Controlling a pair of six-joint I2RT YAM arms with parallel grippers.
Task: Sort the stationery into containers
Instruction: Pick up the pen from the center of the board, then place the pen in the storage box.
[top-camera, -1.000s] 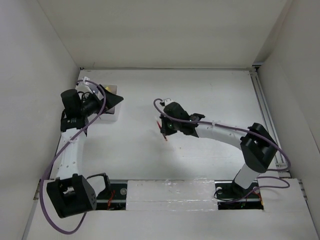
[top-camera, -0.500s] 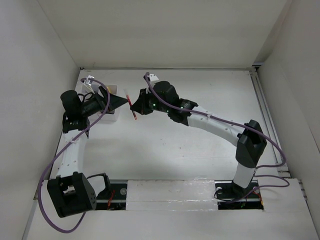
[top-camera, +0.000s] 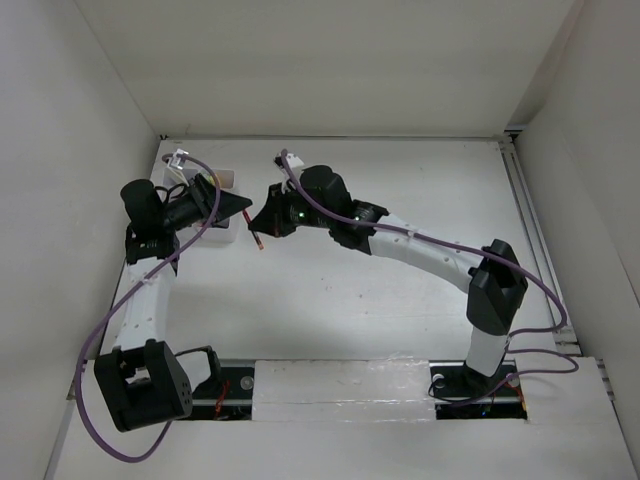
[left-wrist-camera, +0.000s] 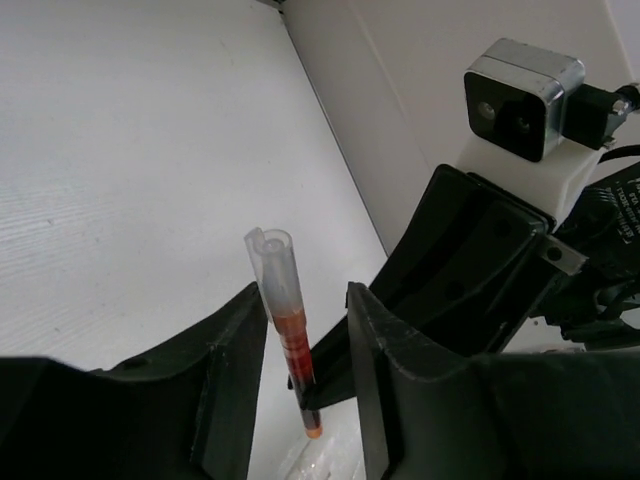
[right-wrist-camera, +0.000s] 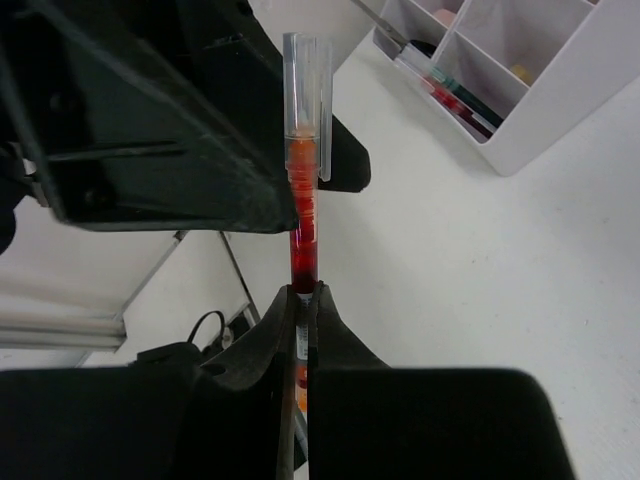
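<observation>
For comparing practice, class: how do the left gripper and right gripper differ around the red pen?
The right gripper is shut on the red pen's uncapped end; the left gripper stands open around it nearer the cap, a gap showing. The left gripper sits by the organizer box; the right gripper is farther from it. Both are black.

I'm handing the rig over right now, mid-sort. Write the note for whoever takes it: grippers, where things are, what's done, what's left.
Right gripper: shut on a red pen, with the pen's clear cap pointing away from it.
Left gripper: open, with one finger on each side of the pen, not clamped.
Organizer box: close beside the left gripper, with several items lying in its compartments.
Done: part of the stationery is sorted.
Left: probably close the left gripper on the pen, release the right gripper, then drop the pen into a compartment.
</observation>
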